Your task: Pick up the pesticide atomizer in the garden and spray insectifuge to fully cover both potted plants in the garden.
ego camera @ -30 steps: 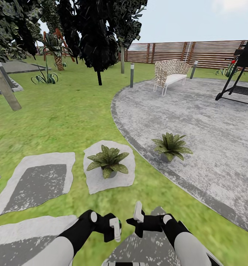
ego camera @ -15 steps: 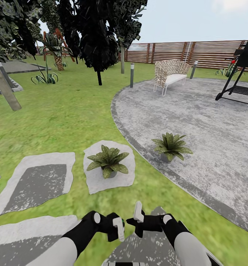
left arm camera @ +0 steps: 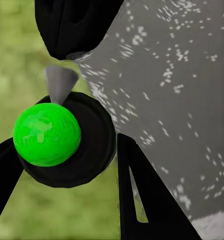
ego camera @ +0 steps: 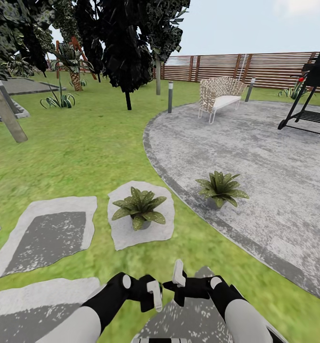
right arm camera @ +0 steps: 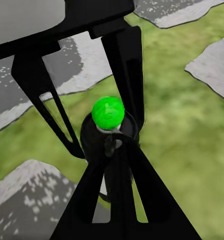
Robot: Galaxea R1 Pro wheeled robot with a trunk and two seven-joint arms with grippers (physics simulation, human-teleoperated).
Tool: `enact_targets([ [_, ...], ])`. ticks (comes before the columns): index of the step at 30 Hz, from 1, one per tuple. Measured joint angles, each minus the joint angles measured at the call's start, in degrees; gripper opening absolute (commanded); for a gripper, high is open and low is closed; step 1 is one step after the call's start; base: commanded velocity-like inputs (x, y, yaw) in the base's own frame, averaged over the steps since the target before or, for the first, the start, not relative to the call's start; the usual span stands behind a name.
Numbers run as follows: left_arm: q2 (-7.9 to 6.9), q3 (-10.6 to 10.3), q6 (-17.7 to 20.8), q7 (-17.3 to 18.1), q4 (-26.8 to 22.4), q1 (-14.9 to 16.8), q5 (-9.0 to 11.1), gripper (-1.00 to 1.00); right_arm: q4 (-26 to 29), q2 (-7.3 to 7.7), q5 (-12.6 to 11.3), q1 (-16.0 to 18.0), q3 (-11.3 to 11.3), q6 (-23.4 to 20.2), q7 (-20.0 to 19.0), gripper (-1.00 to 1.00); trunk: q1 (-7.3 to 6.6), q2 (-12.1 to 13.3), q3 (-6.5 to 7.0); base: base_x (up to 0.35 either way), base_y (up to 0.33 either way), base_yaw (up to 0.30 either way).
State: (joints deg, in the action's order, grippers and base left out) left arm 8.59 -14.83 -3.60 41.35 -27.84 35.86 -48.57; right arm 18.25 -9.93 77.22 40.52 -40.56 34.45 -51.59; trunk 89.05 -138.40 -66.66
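- Left gripper (ego camera: 153, 296), low in front of the trunk: its fingers sit against either side of the pesticide atomizer (left arm camera: 87, 155), by the dark round top. Firm hold, by the look of it.
- The green ball (left arm camera: 47, 134) on the bottle's top faces the left wrist camera, with a small grey cone (left arm camera: 59, 84) just beside it.
- Right gripper (ego camera: 178, 278), just beside the left: the fingers look drawn together with nothing between them. In the right wrist view their tips are just short of the green ball. Whether they touch it, I cannot tell.
- Ground under the hands: grey stepping stones in the grass.
- Step in hand, as I judge it: the bottle is picked up and spraying has not begun. No mist shows on either plant.
- Nearer potted plant (ego camera: 139, 208): on a pale stepping stone (ego camera: 126, 236), ahead and slightly left.
- Second potted plant (ego camera: 221, 186): just inside the edge of the paved patio (ego camera: 255, 152), ahead and to the right, well apart from the first.
- Next move probably calls for bringing the bottle over the nearer rosette with the nozzle aimed down at the leaves, then doing the same for the patio one. Both plants are beyond the hands, so a reach or a roll forward seems needed.
- Far: lamp post (ego camera: 170, 96), wicker chair (ego camera: 219, 95), black grill (ego camera: 312, 95), slatted fence (ego camera: 255, 69), dark trees (ego camera: 122, 43).
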Motion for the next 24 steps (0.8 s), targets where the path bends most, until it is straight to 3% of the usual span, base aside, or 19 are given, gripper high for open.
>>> enact_targets([
  [24,0.63,-0.8,0.0,-0.5,1.1,0.1,0.4,-1.00,0.0,0.00,0.0,0.0,0.0,0.0,0.0,-1.00,0.00,0.0,0.00,0.000,0.000,0.000],
])
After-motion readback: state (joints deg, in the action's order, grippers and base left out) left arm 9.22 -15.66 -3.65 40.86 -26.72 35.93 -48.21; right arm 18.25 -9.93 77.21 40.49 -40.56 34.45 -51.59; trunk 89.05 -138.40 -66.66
